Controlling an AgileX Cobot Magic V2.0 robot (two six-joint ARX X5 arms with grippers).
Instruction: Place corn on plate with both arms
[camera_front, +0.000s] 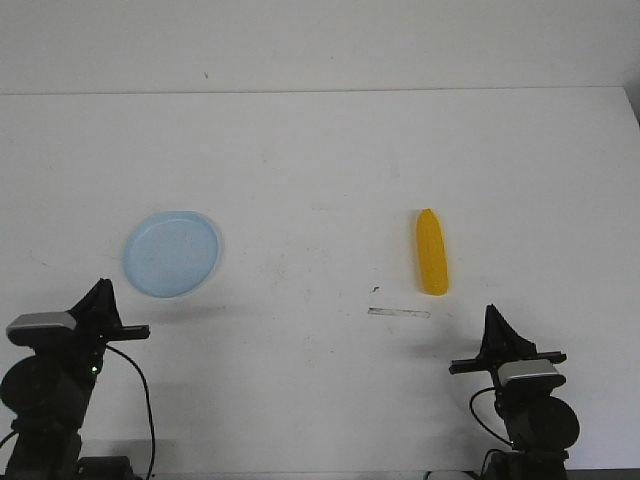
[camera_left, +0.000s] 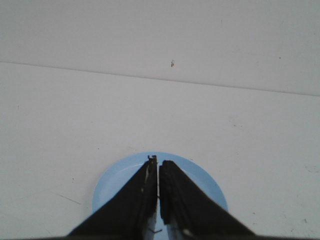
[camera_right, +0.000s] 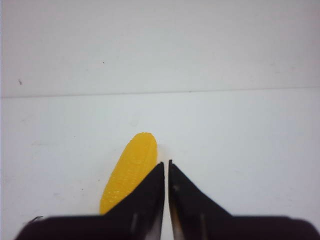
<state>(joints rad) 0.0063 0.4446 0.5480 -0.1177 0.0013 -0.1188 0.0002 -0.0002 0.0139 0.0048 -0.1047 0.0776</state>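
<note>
Left gripper (camera_left: 158, 165): 2 black fingers pressed nearly together with only a thin slit between the tips, holding nothing. In the left wrist view the tips overlie the near part of the plate (camera_left: 114, 180); they are well above it, not touching it. In the front view this gripper (camera_front: 104, 290) sits at the near left of the table, just short of the plate's near rim.

Right gripper (camera_right: 166, 165): 2 black fingers likewise closed to a narrow slit, holding nothing. In the right wrist view the corn (camera_right: 131, 167) lies just beside one finger, partly hidden behind it. In the front view this gripper (camera_front: 492, 315) sits at the near right.

Corn (camera_front: 432, 252): 1 bright yellow cob, flat on the table right of centre, lengthwise away from the robot, tapered end farthest off, a little beyond the right gripper.

Plate (camera_front: 171, 254): 1 round pale-blue dish, left of centre, well apart from the corn.

Table (camera_front: 320, 160): white surface, 1 faint short mark (camera_front: 398, 313) near the corn's near end.
</note>
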